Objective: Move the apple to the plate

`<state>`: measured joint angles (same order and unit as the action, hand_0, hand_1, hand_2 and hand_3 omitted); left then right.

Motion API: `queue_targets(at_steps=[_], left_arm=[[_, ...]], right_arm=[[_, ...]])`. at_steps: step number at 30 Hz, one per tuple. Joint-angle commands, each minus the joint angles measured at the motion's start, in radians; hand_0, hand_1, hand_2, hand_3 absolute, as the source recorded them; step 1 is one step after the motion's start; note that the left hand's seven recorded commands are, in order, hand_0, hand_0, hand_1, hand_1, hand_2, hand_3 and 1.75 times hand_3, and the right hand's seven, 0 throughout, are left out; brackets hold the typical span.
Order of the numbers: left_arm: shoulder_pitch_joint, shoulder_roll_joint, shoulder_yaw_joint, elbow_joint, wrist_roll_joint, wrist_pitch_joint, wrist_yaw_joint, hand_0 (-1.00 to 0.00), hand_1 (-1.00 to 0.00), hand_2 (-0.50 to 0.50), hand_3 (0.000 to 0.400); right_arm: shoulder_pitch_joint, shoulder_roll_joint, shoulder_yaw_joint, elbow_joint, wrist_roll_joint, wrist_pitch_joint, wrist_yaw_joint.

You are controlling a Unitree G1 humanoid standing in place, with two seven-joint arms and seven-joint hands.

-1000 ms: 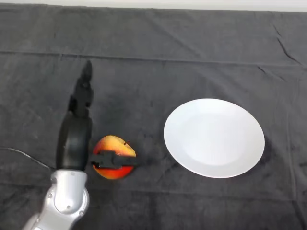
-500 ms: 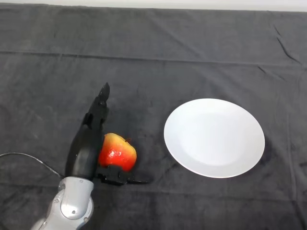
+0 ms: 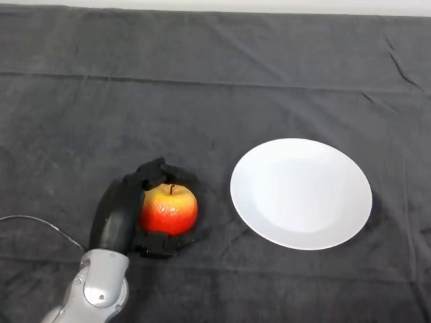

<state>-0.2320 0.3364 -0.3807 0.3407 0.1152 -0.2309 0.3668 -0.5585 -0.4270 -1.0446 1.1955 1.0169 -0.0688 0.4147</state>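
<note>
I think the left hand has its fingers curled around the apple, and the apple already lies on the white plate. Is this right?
Not quite. The left hand does have its fingers curled around the apple, but the apple is not on the white plate. The head view shows it beside the plate, to the left of it, over the dark cloth.

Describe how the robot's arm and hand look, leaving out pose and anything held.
The arm is silver-grey metal with a rounded, jointed casing near the wrist. The left hand is matte black, with a smooth, broad back and thick, blocky fingers. No markings or labels show on either.
</note>
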Motion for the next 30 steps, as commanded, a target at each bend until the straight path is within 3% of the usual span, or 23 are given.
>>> queue_targets(at_steps=[1,12,22,30], left_arm=[[-0.056,0.046,0.006,0.036,-0.002,0.021,-0.009,-1.00,-1.00,0.00,0.400],[-0.186,0.025,0.029,0.050,0.023,0.063,-0.003,-1.00,-1.00,0.00,0.400],[-0.316,-0.064,-0.039,0.182,0.075,0.006,0.072,-1.00,-1.00,0.00,0.400],[-0.396,-0.123,-0.146,0.275,0.064,-0.044,0.113,-1.00,-1.00,0.00,0.400]], right_arm=[[0.013,0.012,-0.0085,-0.044,0.0096,0.002,-0.0117],[0.013,0.012,-0.0083,-0.044,0.0099,0.002,-0.0119],[0.013,0.012,-0.0084,-0.043,0.0104,0.002,-0.0112],[0.012,0.010,-0.0090,-0.040,0.0110,0.001,-0.0096]])
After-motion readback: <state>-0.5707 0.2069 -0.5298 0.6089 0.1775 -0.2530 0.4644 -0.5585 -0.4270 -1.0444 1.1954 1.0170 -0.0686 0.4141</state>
